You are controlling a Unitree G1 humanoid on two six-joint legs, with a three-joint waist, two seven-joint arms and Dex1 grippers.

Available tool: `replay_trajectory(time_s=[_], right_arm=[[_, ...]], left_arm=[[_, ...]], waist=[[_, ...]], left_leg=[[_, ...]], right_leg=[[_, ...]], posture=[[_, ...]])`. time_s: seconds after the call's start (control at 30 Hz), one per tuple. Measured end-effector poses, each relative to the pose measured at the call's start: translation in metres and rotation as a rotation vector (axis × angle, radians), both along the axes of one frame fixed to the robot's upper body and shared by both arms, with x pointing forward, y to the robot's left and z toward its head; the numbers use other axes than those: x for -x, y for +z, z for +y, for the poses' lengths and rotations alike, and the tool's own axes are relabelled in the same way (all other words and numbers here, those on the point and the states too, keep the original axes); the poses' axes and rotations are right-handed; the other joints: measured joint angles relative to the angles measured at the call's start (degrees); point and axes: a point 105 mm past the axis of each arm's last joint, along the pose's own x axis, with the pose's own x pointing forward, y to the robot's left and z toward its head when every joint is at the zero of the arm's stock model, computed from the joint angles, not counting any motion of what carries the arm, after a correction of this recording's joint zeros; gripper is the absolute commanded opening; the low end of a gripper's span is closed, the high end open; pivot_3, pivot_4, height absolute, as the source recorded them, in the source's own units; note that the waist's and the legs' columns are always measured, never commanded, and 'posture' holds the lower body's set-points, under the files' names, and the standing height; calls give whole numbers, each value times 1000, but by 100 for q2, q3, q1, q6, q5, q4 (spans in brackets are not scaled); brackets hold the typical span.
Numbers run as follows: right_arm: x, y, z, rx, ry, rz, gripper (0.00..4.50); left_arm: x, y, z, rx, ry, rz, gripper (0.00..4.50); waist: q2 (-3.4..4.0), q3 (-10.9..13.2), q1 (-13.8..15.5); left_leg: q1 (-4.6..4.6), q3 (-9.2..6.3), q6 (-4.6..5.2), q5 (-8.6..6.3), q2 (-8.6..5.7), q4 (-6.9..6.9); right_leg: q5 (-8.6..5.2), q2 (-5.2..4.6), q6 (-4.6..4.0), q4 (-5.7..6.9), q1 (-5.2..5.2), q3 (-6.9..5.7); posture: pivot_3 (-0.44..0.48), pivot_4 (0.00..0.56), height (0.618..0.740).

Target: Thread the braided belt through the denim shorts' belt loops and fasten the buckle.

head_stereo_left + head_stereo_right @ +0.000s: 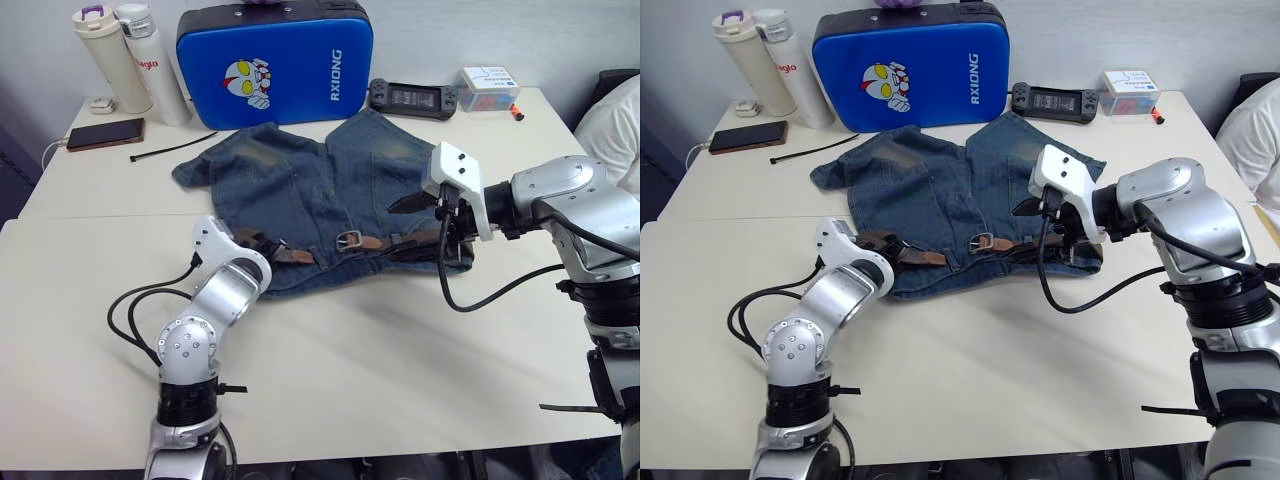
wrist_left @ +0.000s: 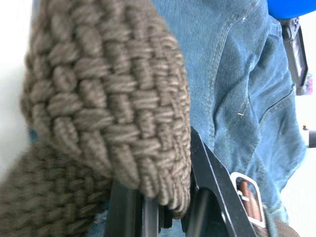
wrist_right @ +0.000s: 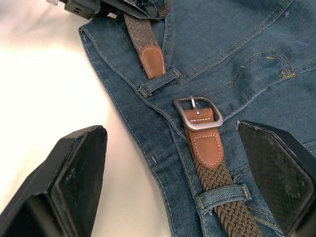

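The denim shorts [image 1: 290, 180] lie flat on the table, waistband toward me. Along the waistband runs the braided belt [image 1: 372, 241], passing under belt loops [image 3: 220, 194]. Its silver buckle [image 3: 198, 114] lies unfastened at mid-waistband, and the leather tail tip [image 3: 152, 59] ends short of the loop [image 3: 159, 82] before it. At the waistband's left end my left gripper [image 1: 247, 242] is shut on the belt, whose weave bulges over its fingers [image 2: 217, 187]. My right gripper [image 1: 420, 225] hovers open over the right part of the waistband, the buckle lying below and between its pads [image 3: 74, 173].
Behind the shorts stands a blue case [image 1: 275, 65], with two bottles [image 1: 125, 55], a phone [image 1: 105, 133] and a black cable tie [image 1: 170, 147] to its left. A game controller [image 1: 413, 97] and a small box [image 1: 489, 88] sit back right. A person [image 1: 615, 125] is at the right edge.
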Motion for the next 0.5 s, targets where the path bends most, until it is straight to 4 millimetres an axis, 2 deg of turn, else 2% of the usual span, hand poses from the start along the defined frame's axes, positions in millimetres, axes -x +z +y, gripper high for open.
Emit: replay_trajectory(time_s=[0.27, 0.5], right_arm=[[-5, 10, 3, 8, 10, -40, 4467], [-7, 3, 11, 15, 43, -4, 4467]], left_arm=[[-1, -4, -10, 27, 25, 11, 0], [-5, -9, -14, 14, 60, 9, 0]], waist=[[-1, 0, 11], [-2, 0, 13]], left_leg=[[0, 2, 0, 0, 0, 0], [-1, 4, 0, 0, 0, 0]], right_leg=[[0, -1, 1, -5, 2, -1], [0, -1, 1, -5, 2, -3]], posture=[[0, 150, 664], [0, 150, 664]])
